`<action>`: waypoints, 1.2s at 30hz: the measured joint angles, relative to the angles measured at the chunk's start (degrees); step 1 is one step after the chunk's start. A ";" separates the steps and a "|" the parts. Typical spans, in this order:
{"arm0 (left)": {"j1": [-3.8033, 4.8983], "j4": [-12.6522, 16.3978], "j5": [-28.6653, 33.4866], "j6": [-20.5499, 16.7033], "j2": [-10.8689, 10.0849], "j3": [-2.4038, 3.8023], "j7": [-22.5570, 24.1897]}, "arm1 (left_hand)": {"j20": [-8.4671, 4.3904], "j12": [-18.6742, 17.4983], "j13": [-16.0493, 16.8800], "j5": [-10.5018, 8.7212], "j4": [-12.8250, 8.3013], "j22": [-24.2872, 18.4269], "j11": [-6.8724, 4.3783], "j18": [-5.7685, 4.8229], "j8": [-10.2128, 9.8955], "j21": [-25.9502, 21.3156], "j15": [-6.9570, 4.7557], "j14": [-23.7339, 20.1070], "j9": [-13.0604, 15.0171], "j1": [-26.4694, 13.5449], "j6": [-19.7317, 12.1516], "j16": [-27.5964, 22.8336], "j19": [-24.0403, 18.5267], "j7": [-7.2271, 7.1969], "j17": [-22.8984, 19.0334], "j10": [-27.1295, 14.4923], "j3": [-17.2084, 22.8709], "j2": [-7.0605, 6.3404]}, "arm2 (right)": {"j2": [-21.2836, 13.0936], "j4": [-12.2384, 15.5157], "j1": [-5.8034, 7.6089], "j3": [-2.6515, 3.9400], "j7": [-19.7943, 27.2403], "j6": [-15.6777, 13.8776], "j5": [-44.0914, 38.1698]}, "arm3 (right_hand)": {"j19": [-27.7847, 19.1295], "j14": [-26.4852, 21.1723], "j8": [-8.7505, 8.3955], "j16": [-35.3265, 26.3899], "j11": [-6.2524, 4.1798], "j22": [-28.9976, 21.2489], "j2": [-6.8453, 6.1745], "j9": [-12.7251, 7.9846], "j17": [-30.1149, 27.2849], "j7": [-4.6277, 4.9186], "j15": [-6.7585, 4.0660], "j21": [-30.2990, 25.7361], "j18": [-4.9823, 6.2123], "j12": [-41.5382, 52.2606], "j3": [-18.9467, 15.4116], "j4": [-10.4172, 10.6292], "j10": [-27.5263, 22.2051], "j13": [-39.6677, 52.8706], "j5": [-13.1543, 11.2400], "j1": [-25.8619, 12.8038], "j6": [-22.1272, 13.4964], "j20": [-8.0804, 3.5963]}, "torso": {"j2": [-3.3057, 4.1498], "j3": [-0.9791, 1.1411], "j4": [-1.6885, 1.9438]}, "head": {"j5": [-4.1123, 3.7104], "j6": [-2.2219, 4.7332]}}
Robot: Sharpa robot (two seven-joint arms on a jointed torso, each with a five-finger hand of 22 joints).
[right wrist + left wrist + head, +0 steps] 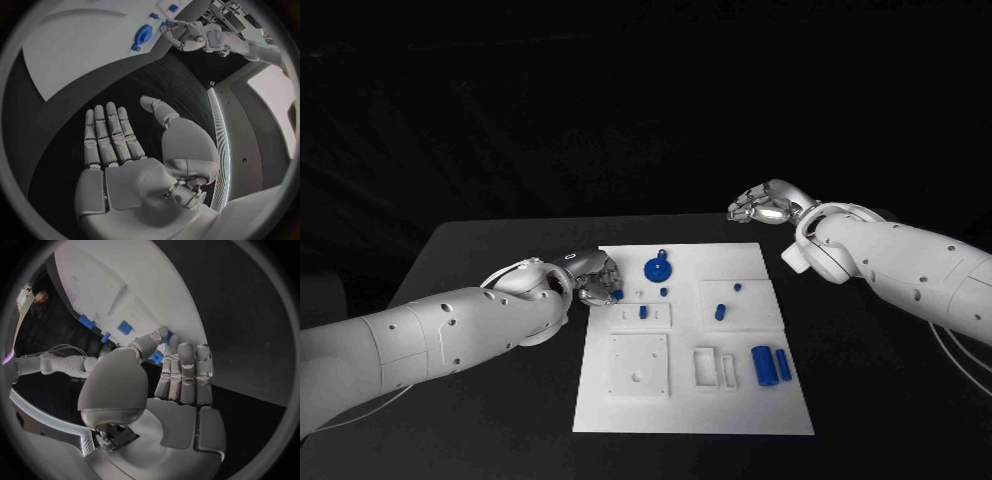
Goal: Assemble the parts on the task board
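A small blue part [156, 357] is pinched by the left hand [594, 277] at the task board's [740, 410] left edge, mid-frame; remaining slots lie rightward. The right hand [764, 205], upper right, is held open.

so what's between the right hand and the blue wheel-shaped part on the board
Nothing: in the right wrist view, bare black table and white task board separate the right hand from the wheel-shaped part.

Head camera looking down over task board [692, 400], wrist cameras close behind each palm, all sharing board
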 measured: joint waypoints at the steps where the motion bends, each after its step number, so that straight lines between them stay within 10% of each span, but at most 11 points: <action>1: 0.03 0.00 -0.35 -0.04 0.03 -0.06 0.05 | -0.05 -0.04 -0.09 0.00 0.00 0.00 -0.12 -0.01 -0.01 0.00 0.00 0.01 0.00 0.00 0.00 0.00 0.23 0.00 0.04 0.30 0.00 0.00 | -0.02 0.11 0.00 0.00 0.00 0.00 0.00 | 0.00 0.00 0.00 0.00 0.00 0.00 0.00 0.00 0.00 0.00 0.00 0.00 0.00 0.00 0.00 0.00 0.00 0.00 0.00 0.00 0.00 0.00 | 0.00 -0.01 0.01 | 0.01 0.01; 36: -0.06 0.33 -9.26 -2.49 -0.09 -0.67 2.62 | -0.81 4.23 2.49 3.56 3.68 -0.03 -0.67 -0.51 -4.21 -0.21 -0.82 2.65 -1.99 -0.86 -0.11 0.66 3.04 0.51 1.16 2.24 -0.27 -0.39 | -0.65 2.73 -0.12 0.00 0.01 -0.02 0.00 | 0.00 -0.06 0.00 0.22 0.00 0.08 0.00 -0.04 -0.10 0.00 0.07 0.00 0.00 0.00 -0.17 0.17 0.00 0.00 0.00 0.00 0.00 0.00 | 0.04 0.02 -0.09 | 0.28 0.70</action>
